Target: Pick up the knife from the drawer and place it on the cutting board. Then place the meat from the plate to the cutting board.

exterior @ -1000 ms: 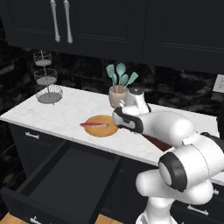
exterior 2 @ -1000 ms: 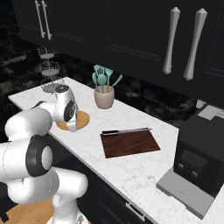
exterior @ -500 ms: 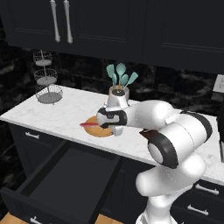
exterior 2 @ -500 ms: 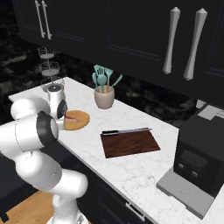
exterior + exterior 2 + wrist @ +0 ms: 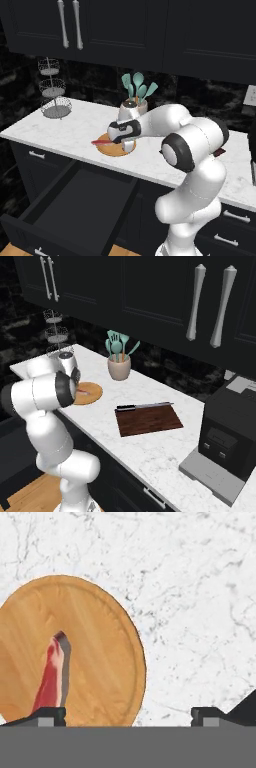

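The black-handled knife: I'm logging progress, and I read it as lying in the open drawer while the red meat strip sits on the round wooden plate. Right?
Not quite. The right base view shows the black-handled knife along the far edge of the dark reddish-brown square cutting board. The red meat strip does sit on the round wooden plate.

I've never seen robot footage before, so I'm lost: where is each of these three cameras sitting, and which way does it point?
Left base view: behind the arm's left, facing the counter; arm reaches over the plate, drawer open.
Right base view: behind its right; knife on cutting board.
Hand view: looks down past the fingertips.
All three share the plate and meat.
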Available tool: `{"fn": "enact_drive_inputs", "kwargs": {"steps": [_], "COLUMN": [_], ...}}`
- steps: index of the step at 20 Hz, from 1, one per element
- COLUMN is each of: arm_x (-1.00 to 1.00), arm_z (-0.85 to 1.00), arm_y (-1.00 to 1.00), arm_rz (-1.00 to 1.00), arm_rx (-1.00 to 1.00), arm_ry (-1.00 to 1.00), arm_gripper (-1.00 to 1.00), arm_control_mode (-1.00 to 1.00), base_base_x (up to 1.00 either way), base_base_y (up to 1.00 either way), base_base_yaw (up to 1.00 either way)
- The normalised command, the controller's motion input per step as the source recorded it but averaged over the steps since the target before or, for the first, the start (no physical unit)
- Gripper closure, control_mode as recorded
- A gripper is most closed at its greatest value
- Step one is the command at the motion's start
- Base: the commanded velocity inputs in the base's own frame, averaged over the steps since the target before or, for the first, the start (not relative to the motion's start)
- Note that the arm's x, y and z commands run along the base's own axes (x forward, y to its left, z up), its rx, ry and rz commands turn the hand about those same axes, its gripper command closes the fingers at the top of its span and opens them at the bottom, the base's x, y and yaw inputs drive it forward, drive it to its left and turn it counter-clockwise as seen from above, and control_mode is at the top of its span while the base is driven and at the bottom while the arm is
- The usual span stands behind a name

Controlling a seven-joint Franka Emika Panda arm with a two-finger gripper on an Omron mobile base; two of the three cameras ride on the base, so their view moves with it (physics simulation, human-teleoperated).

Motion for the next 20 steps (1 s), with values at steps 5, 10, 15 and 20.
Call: {"fn": "enact_drive_inputs", "kwargs": {"steps": [5, 10, 15, 20], "arm_x": [0.51, 0.48, 0.34, 0.24], "arm_z": [-0.25, -0.33, -0.33, -0.38], "arm_y": [0.07, 0.04, 0.08, 0.05], "arm_rz": [-0.12, -0.08, -0.05, -0.04], "arm_rx": [0.0, 0.0, 0.0, 0.0], "arm_ry": [0.0, 0.0, 0.02, 0.07], "arm_gripper": [-1.0, -1.0, -1.0, -1.0], "arm_control_mode": [-1.0, -1.0, -1.0, -1.0], "base_base_x": [0.0, 0.0, 0.0, 0.0], "base_base_y": [0.0, 0.0, 0.0, 0.0], "base_base_yaw": [0.0, 0.0, 0.0, 0.0]}}
